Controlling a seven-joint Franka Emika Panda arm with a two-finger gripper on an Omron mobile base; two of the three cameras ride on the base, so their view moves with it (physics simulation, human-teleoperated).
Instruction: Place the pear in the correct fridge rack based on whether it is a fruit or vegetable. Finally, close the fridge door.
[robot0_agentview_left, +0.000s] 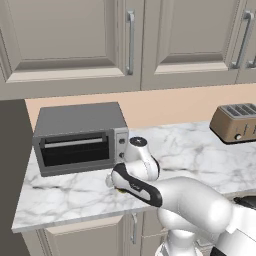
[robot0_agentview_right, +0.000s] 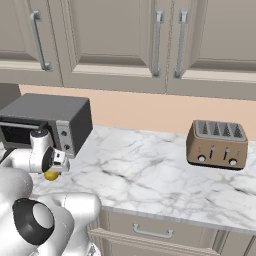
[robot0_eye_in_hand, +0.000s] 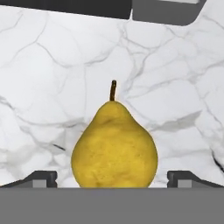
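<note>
The small yellow pear with a short dark stem (robot0_eye_in_hand: 114, 146) lies on the white marble table (robot0_agentview_right: 150, 170), near its front edge and just in front of the grey toaster oven (robot0_agentview_left: 80, 137) that stands at the table's left end. The gripper (robot0_agentview_right: 56, 167) is lowered over the fruit with its jaws spread: in the hand view the two dark fingertips (robot0_eye_in_hand: 41, 178) stand one on each side of the pear's wide lower body, apart from it, so nothing is held yet.

The step in hand looks like the grasp. To do it well, the gripper should go a little lower so the pads meet the pear at its widest part, stay centred, then close gently, since a round, tapering fruit can squirt out of a high or lopsided pinch. A lift straight up would clear the oven's front.
</note>
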